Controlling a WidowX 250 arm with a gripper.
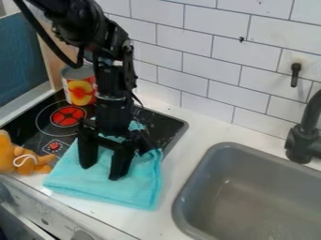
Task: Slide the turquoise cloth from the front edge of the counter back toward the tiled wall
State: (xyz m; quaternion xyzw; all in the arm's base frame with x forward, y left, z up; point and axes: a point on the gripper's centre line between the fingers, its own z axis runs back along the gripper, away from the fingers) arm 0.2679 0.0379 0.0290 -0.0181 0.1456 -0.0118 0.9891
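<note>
The black gripper (103,168) hangs down over the left half of the view, its two fingers apart, with the tips over or on a folded turquoise cloth (141,187). Whether the tips touch the cloth, I cannot tell. The cloth lies partly on the black stove top and partly on the white counter; part of it is hidden behind the gripper. An orange plush toy (24,159) is to the left of the cloth. Behind and left of the gripper stands a can (79,89) with a red and yellow label.
The black stove (172,125) has red burner markings. A grey sink (216,152) is set into the counter (188,157) at the right, with a black faucet (302,140) at its back. White tiles line the wall behind, where a black hook (295,75) is mounted.
</note>
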